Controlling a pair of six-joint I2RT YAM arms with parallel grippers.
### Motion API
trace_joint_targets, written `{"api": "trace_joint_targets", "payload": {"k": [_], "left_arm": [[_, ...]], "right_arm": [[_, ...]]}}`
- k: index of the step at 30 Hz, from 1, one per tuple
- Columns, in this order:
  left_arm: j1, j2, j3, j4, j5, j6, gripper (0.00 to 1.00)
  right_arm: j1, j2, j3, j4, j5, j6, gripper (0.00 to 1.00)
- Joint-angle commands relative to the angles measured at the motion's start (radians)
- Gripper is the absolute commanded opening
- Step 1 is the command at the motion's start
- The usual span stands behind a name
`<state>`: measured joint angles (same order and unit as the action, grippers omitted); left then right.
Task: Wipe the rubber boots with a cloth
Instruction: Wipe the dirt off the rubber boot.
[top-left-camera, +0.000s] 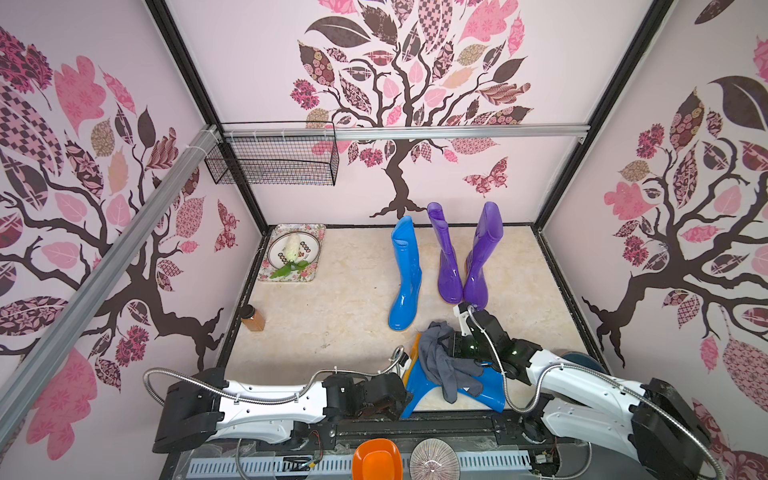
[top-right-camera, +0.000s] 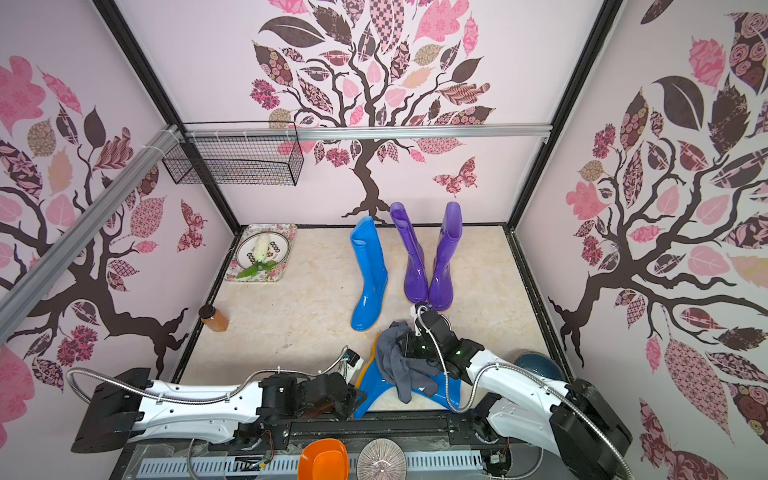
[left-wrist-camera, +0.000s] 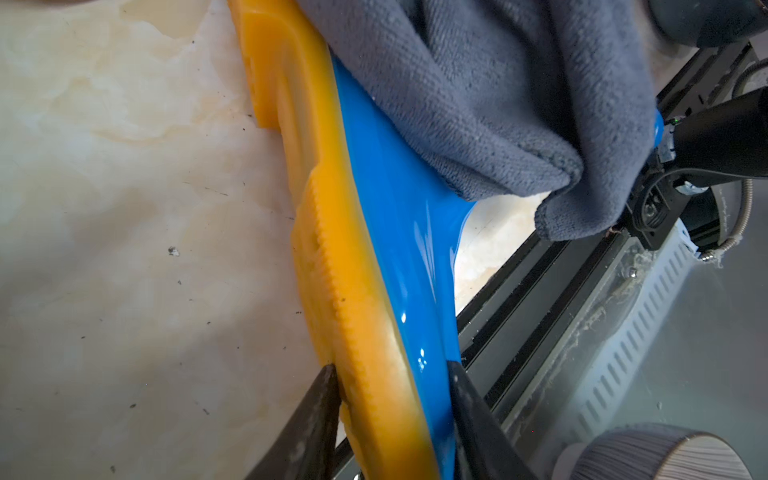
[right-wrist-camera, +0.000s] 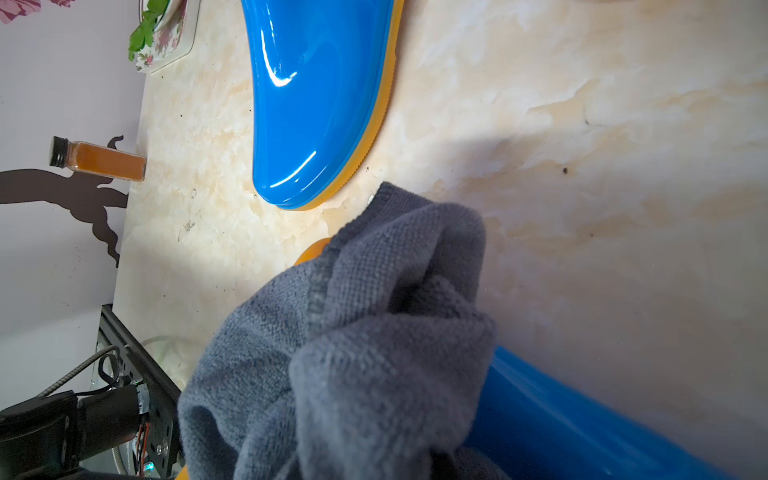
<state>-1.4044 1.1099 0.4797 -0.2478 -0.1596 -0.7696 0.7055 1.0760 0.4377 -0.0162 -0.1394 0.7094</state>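
One blue boot (top-left-camera: 488, 392) lies on its side at the near edge of the bench (top-left-camera: 332, 299). The left pincer (left-wrist-camera: 392, 368) grips its foot. The left wrist view shows one finger (left-wrist-camera: 320, 407) on the orange sole (left-wrist-camera: 332, 249) and one on the shiny blue side, but the arm hides this in both top views. The grey cloth (top-left-camera: 440, 361) hangs over this boot. It is bunched in the right pincer (top-left-camera: 449, 347), which is closed on it. In the right wrist view the cloth covers the fingers. Only the top views show the two purple boots (top-left-camera: 446, 257), standing at the back beside the other blue boot (top-left-camera: 405, 274).
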Motion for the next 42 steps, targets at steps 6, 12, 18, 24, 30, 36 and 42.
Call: {"api": "trace_joint_targets", "payload": {"k": [6, 12, 18, 24, 30, 36, 42], "left_arm": [[-0.013, 0.035, -0.008, 0.034, 0.052, 0.018, 0.3], [-0.007, 0.056, 0.032, 0.048, 0.007, 0.04, 0.23], [-0.003, -0.005, 0.051, 0.047, 0.044, 0.075, 0.39], [0.001, -0.15, 0.007, 0.014, 0.062, 0.058, 0.49], [0.025, -0.23, -0.059, 0.005, 0.092, 0.022, 0.46], [0.053, -0.243, -0.116, 0.004, 0.091, -0.009, 0.23], [0.084, -0.221, -0.13, 0.066, 0.123, -0.009, 0.23]], "right_arm": [[0.135, -0.062, 0.036, -0.049, -0.017, 0.001, 0.0], [0.46, -0.07, -0.024, 0.026, 0.033, 0.137, 0.0], [0.48, -0.11, -0.055, -0.002, 0.184, 0.12, 0.0], [0.286, -0.164, -0.056, -0.044, 0.115, 0.036, 0.0], [0.284, -0.108, -0.021, -0.069, 0.07, -0.002, 0.0], [0.407, -0.16, -0.039, -0.065, 0.058, 0.043, 0.0], [0.508, -0.097, -0.06, -0.018, 0.057, 0.074, 0.0]]}}
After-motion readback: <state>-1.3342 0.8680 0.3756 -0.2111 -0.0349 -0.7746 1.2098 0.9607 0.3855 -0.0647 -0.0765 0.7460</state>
